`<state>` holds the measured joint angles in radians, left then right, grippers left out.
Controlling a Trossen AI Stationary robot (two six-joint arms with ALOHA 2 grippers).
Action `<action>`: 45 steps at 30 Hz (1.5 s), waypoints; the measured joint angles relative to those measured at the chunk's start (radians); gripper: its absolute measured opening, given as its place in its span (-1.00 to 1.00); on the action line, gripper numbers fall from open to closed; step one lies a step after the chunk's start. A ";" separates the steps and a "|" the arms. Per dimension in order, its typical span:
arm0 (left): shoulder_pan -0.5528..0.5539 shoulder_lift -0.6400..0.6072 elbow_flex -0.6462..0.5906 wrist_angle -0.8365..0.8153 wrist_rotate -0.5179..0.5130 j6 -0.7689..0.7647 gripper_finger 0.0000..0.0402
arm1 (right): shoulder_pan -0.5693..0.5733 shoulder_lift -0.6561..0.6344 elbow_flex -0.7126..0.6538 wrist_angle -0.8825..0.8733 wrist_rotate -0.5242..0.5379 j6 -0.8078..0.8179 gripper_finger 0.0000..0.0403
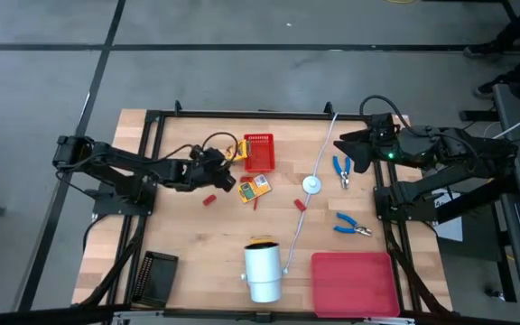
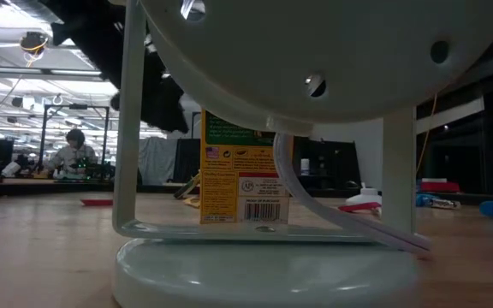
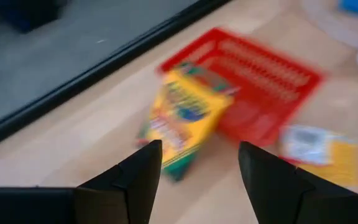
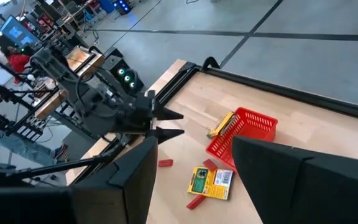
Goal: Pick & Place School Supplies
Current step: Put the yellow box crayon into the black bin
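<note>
A yellow-and-green box (image 3: 188, 118) leans by its top edge against the left wall of the red basket (image 1: 258, 152). A second box (image 1: 255, 188) lies flat on the table just near of the basket. My left gripper (image 1: 227, 176) is open and hovers left of both boxes, fingers pointing toward the leaning one without touching it. Small red blocks (image 1: 209, 199) (image 1: 301, 205) lie scattered on the wood. Two blue-handled tools (image 1: 341, 170) (image 1: 352, 226) lie on the right. My right gripper (image 1: 348, 149) is open, raised near the far right, beside the upper tool. In the low view a third box (image 2: 238, 171) stands upright behind the white cylinder.
A white cylinder (image 1: 263, 271) lies at the near edge, with a red flat tray (image 1: 353, 284) to its right and a black ribbed basket (image 1: 156, 275) to its left. A white disc (image 1: 311, 184) on a white cord crosses the table's middle. A black frame borders the table.
</note>
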<state>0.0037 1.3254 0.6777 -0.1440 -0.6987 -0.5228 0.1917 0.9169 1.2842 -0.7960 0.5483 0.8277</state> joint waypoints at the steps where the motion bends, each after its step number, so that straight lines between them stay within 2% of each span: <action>1: 0.002 0.000 0.000 0.022 0.026 0.013 0.05 | 0.000 0.000 0.000 0.000 -0.010 -0.005 0.05; 6: 0.019 0.005 -0.001 0.036 0.068 0.011 0.05 | 0.000 0.000 0.000 -0.005 -0.038 -0.020 0.05; 11: 0.067 0.005 -0.001 0.037 0.165 0.000 0.05 | 0.000 0.000 0.000 -0.005 -0.040 -0.025 0.05; 16: 0.129 0.005 -0.001 -0.013 0.134 -0.043 0.05 | 0.000 0.000 0.000 -0.008 -0.023 -0.025 0.05; 19: 0.149 0.005 -0.001 -0.041 0.133 0.032 0.05 | 0.000 0.000 0.000 -0.008 -0.017 -0.025 0.05; 25: 0.157 0.019 -0.002 -0.023 0.148 0.342 0.05 | 0.000 0.000 0.000 -0.008 -0.014 -0.022 0.05; 28: 0.187 0.019 -0.002 -0.017 0.082 0.375 0.05 | 0.000 0.000 0.000 -0.007 -0.001 -0.020 0.05; 30: 0.193 0.032 -0.002 0.000 0.036 0.456 0.05 | 0.000 0.000 0.000 -0.005 0.012 -0.019 0.05; 34: 0.183 0.076 -0.003 0.020 0.077 0.591 0.05 | 0.000 0.000 0.000 -0.005 0.021 -0.006 0.05; 36: 0.161 0.098 -0.003 0.032 0.077 0.579 0.05 | 0.000 0.000 0.000 -0.005 0.021 -0.002 0.05; 39: 0.116 0.137 -0.003 0.083 0.005 0.540 0.05 | 0.000 0.000 0.000 -0.005 0.023 0.002 0.05; 42: 0.091 0.186 -0.002 0.147 -0.008 0.534 0.04 | 0.000 0.000 0.000 -0.005 0.028 0.006 0.05; 45: 0.066 0.243 0.005 0.145 -0.049 0.487 0.04 | 0.000 0.000 0.000 -0.005 0.018 0.010 0.05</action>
<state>0.0694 1.5680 0.6829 0.0008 -0.7473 -0.0354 0.1917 0.9169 1.2839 -0.8009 0.5666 0.8379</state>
